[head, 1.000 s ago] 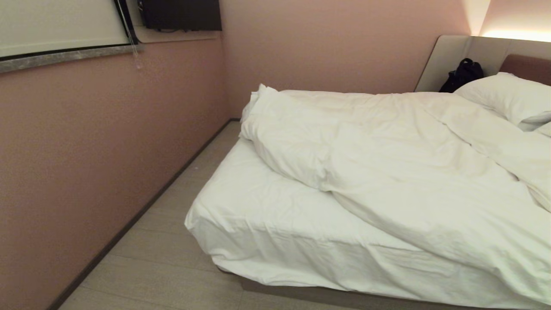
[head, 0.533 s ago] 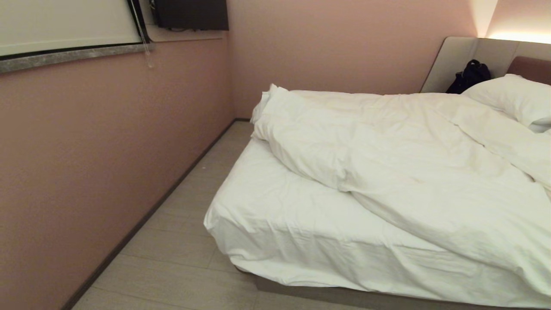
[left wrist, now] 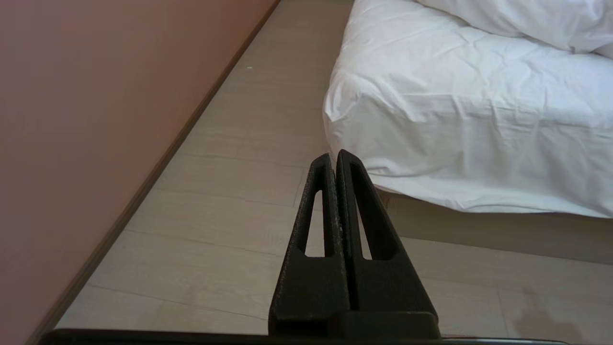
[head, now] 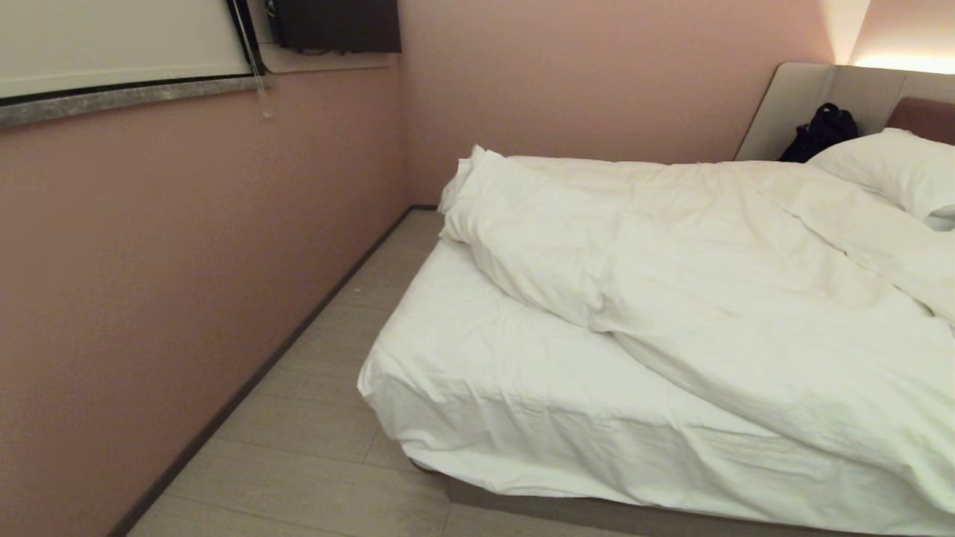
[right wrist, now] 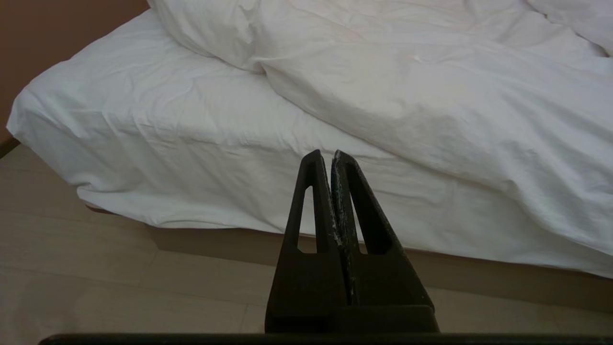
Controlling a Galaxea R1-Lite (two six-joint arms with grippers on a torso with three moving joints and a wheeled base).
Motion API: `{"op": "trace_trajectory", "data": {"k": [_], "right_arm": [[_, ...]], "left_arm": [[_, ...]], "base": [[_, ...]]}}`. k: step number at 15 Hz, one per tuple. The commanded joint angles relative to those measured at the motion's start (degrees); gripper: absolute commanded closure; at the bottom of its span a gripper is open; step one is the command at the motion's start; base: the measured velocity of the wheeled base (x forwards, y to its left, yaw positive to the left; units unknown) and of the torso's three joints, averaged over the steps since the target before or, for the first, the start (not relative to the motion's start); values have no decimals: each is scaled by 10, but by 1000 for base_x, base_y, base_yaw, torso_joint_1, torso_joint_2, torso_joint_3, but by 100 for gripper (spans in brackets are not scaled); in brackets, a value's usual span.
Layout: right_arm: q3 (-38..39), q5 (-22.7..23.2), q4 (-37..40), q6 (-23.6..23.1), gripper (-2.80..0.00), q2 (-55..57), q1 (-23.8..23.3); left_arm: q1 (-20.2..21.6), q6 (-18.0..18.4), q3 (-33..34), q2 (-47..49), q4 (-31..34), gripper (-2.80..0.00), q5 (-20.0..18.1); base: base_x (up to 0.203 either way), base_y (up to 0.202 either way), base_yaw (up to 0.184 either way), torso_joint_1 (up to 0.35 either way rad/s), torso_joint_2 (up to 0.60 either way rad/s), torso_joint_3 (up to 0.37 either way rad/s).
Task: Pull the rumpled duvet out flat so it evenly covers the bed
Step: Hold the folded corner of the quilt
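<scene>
1. Since a second ago the whole head view has slid to the right, so the camera has turned or travelled; the bedding itself lies as it did.
2. The bed (head: 597,514) fills the head view from about 3 to 6 o'clock, its beige-grey base showing as a strip under the hanging sheet (head: 485,358).
3. The duvet (head: 709,283) lies rumpled in a thick diagonal heap, running from a bunched corner at roughly 12 o'clock down to the picture's edge at 4 o'clock.
4. Its near edge is pulled back, leaving the sheeted corner of the mattress bare toward 7 o'clock.
5. A pillow (head: 895,168) sits at 2 o'clock by the padded headboard (head: 806,97), with a black bag (head: 821,130) leaning against that headboard just beside it.
6. A pink wall (head: 149,261) takes up the 9 o'clock side, with pale floor (head: 298,462) between it and the bed.
7. The left gripper (left wrist: 334,155) hangs over the floor off the bed's bare corner, jaws pressed together and holding nothing.
8. The right gripper (right wrist: 325,155) points at the bed's side below the duvet's edge, jaws likewise pressed together and empty, clear of the fabric.
9. Neither arm shows in the head view.
</scene>
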Motion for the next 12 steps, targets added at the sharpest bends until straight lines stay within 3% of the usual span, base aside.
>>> {"op": "trace_trajectory", "data": {"k": [1,12], "right_arm": [[0,0,0,0,0,0,0],[0,0,0,0,0,0,0]], "left_arm": [[0,-1,0,0,1,0,0],[0,-1,0,0,1,0,0]], "base": [[0,0,0,0,0,0],[0,0,0,0,0,0]]}}
